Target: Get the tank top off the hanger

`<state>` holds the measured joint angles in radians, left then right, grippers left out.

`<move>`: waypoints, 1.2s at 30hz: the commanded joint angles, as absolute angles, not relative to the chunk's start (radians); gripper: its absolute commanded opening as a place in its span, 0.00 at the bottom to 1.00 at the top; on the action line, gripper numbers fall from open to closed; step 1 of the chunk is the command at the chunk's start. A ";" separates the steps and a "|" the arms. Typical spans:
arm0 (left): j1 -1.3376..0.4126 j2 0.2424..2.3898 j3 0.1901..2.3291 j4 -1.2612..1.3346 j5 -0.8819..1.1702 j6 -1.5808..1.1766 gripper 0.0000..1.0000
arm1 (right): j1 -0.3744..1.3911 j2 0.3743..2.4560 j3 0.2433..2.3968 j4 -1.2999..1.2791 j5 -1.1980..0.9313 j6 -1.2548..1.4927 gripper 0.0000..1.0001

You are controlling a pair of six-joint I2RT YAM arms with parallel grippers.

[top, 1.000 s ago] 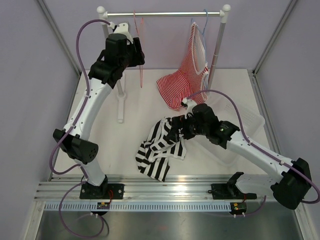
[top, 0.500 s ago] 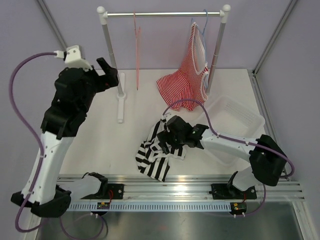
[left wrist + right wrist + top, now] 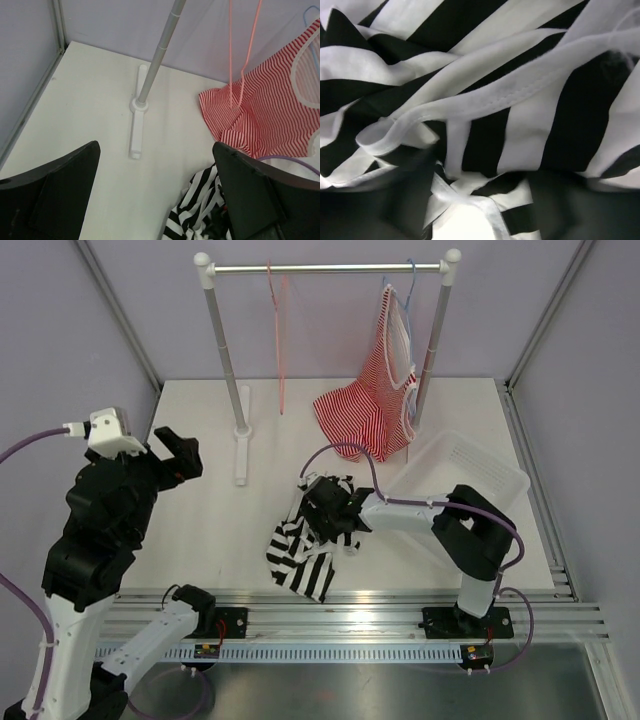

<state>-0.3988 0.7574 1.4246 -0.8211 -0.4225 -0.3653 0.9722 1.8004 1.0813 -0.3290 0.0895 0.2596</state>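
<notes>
The pink hanger [image 3: 278,340] hangs bare from the rail [image 3: 325,268]; the left wrist view shows it too [image 3: 245,60]. Off it, the black-and-white tank top [image 3: 300,555] lies crumpled on the table. My right gripper [image 3: 328,508] is pressed down into its upper part. In the right wrist view the tank top [image 3: 485,100] fills the frame, and the right gripper [image 3: 485,210] has its fingers spread with bunched cloth and a pale strap between them. My left gripper [image 3: 172,455] hovers open and empty at the near left, well away from the hanger [image 3: 156,150].
A red-and-white striped top [image 3: 375,400] hangs on a pale blue hanger [image 3: 405,285] at the rail's right end, its hem on the table. A clear plastic bin [image 3: 470,480] stands at the right. The rack's left post and foot [image 3: 240,440] stand between my left arm and the clothes.
My left arm has drawn back from the hanger to the near left, its gripper opening. My right gripper has slid left over the tank top, which shifted slightly left.
</notes>
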 commanded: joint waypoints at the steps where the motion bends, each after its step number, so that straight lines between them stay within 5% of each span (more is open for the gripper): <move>1: -0.396 0.674 1.312 -0.825 -0.428 -0.292 0.99 | 0.985 1.903 1.106 -0.284 0.035 0.276 0.51; 4: -0.396 0.582 1.168 -0.755 -0.388 -0.249 0.99 | 0.988 1.872 1.118 -0.279 0.043 0.281 0.05; 5: -0.396 0.563 1.142 -0.746 -0.400 -0.247 0.99 | 0.988 1.853 1.117 -0.270 0.043 0.287 0.00; 13: -0.393 0.476 1.000 -0.667 -0.520 -0.250 0.99 | 0.989 1.548 1.196 -0.308 0.018 0.259 0.00; 22: -0.388 0.469 0.965 -0.660 -0.555 -0.239 0.99 | 0.986 1.220 1.324 -0.566 0.380 0.221 0.00; 31: -0.382 0.474 0.965 -0.657 -0.540 -0.244 0.99 | 0.910 1.025 1.366 -0.804 0.984 0.288 0.00; 36: -0.357 0.495 0.966 -0.647 -0.503 -0.245 0.99 | 0.697 0.936 1.267 -0.841 0.947 0.393 0.00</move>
<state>-0.3729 0.4801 0.9657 -0.7067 -0.5194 -0.2543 0.7704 0.9657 1.3128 -0.7982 0.8478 0.3084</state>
